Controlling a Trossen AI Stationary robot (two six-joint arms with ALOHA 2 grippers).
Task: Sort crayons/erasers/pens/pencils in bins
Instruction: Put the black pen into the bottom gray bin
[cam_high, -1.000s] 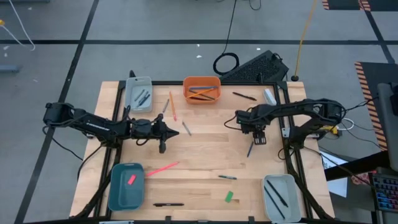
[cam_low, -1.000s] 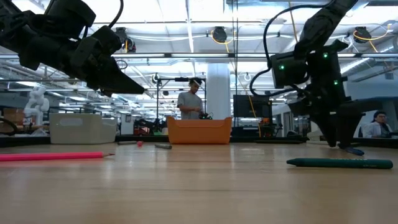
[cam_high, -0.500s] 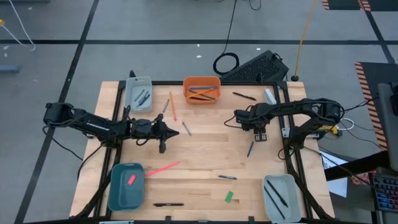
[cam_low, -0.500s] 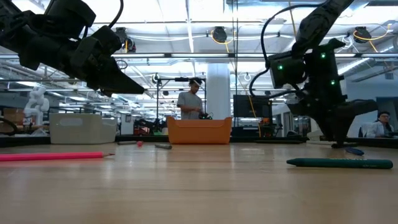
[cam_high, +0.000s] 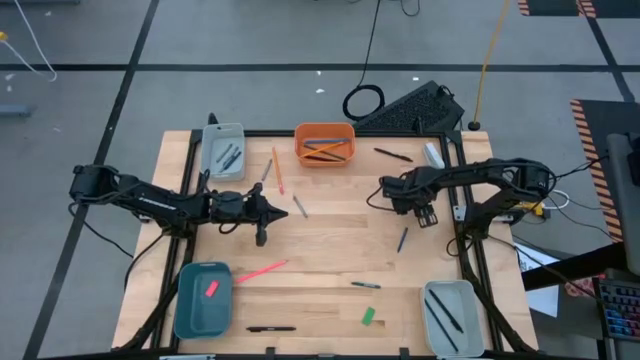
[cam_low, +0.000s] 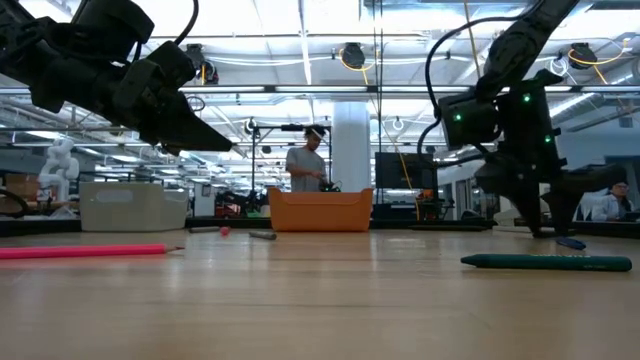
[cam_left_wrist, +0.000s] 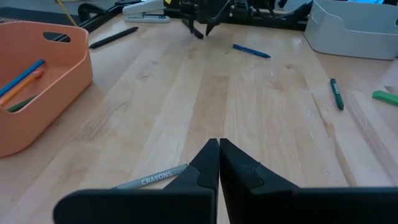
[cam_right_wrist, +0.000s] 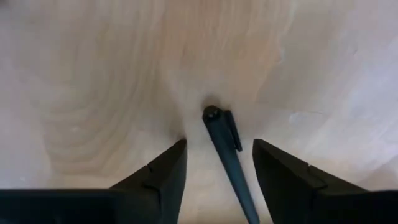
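Observation:
My right gripper (cam_right_wrist: 219, 144) stands open, pointing down over a dark pen (cam_right_wrist: 225, 149) that lies flat on the table right of centre (cam_high: 402, 239). One finger is on each side of the pen's clip end, and neither touches it. My left gripper (cam_left_wrist: 219, 148) is shut on nothing and hovers left of centre (cam_high: 284, 211). Just off its tip, a grey crayon (cam_left_wrist: 155, 179) lies on the wood (cam_high: 299, 207). The orange bin (cam_high: 324, 143) holds pencils and the far-left grey bin (cam_high: 223, 152) holds crayons. The teal bin (cam_high: 204, 297) holds a pink eraser, and the near-right grey bin (cam_high: 450, 312) holds pens.
Loose on the table are a pink pencil (cam_high: 262, 270), an orange pencil (cam_high: 277, 172), a green stick (cam_high: 365, 285), a green eraser (cam_high: 368, 316) and black pens (cam_high: 270, 328) (cam_high: 392, 154). A black frame rail (cam_high: 455, 190) borders the table's right side. A person stands far behind the table (cam_low: 303, 168).
My right gripper has drifted a little toward the table's far right corner, away from the middle of the pen, and has turned about its upright axis. The pen has stayed where it was. My left arm has kept still.

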